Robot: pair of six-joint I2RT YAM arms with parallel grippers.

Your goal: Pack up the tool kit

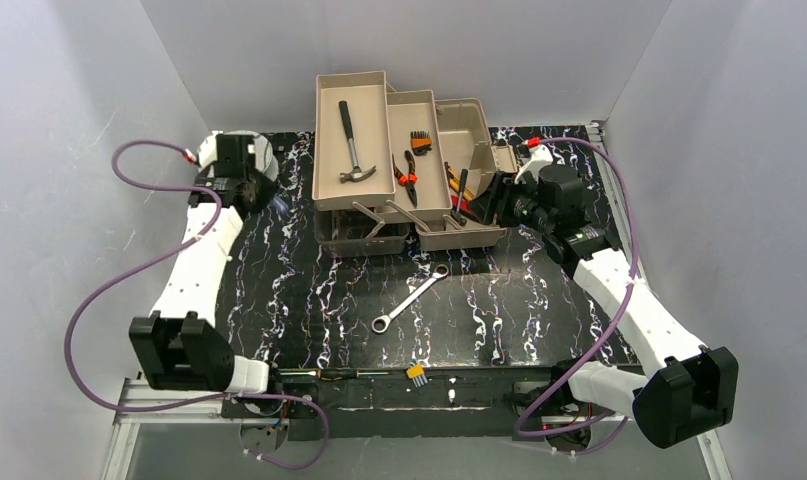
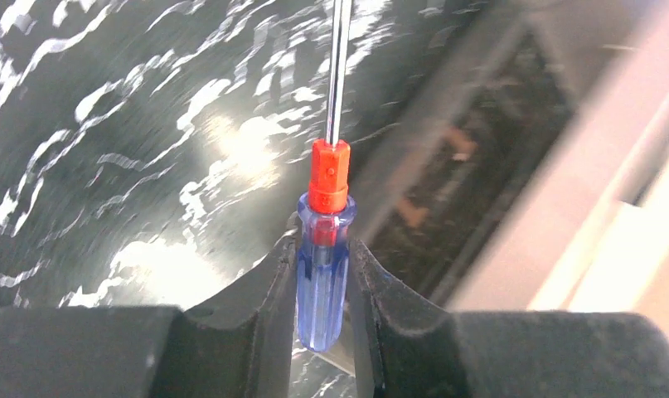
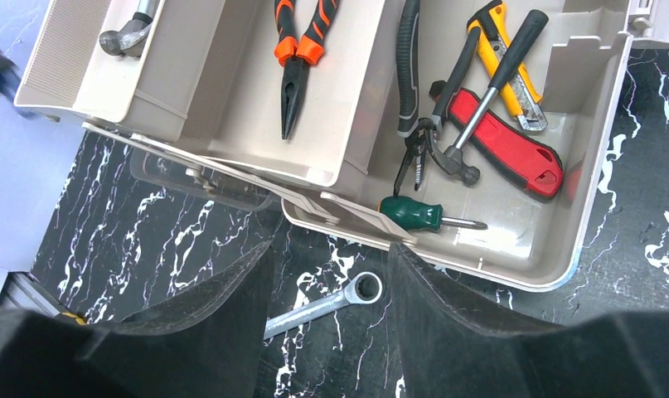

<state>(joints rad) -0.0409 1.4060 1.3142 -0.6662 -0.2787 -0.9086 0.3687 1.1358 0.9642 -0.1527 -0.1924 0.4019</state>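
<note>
Left gripper: clenched on a screwdriver, one finger pressed to each side of its clear blue handle, with the orange collar and steel shaft pointing away over the black marbled counter; seen through a blurred wrist view, with a tan edge at the right

Right gripper: released, fingers part open, nothing between them; hovers over the counter by the near right corner of the toolbox, with the wrench lying flat on the counter below, seen in the gap between the fingers

Toolbox: far middle of the counter, opened out, trays stepped up toward the left
- left tray: hammer
- middle tray: orange-handled pliers and a small orange-and-black piece, too small to name
- right bottom compartment: red-and-black knife, yellow knife, small hammer, green-handled screwdriver, and a dark-handled tool

Wrench: middle of the counter, near side of the toolbox, apart from it, lying at a slant

Near edge of the counter, between the arm bases: a thin yellow-and-black tool and a small yellow piece
</note>
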